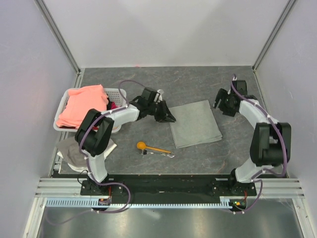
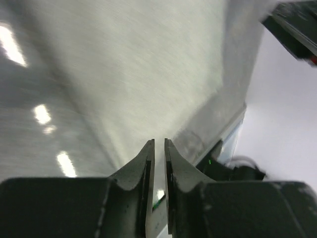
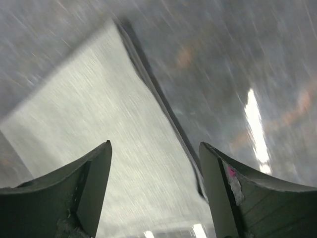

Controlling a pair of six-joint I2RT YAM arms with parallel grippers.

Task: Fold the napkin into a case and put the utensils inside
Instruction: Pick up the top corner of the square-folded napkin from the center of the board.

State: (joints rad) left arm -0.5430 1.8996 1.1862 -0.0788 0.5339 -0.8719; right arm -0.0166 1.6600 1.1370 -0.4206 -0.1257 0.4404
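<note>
Nearest me, the whitish-grey rag (image 1: 69, 151) lies crumpled by the left arm's base. The orange spoon (image 1: 152, 148) and the silvery fork (image 1: 166, 154) lie touching on the table, on the near side of the left pincer (image 1: 171, 119) and apart from it. That pincer's tip sits at the napkin's (image 1: 195, 124) left edge, jaws narrowed to a sliver; I can't tell if any cloth is caught. The napkin is flat, folded in layers, between the two pincers. The right pincer (image 1: 220, 105) is by its far right corner, jaws spread wide over the cloth's edge. Farther left, behind the left pincer, the white basket (image 1: 116, 91) holds a heaped salmon-pink cloth (image 1: 81, 105).
</note>
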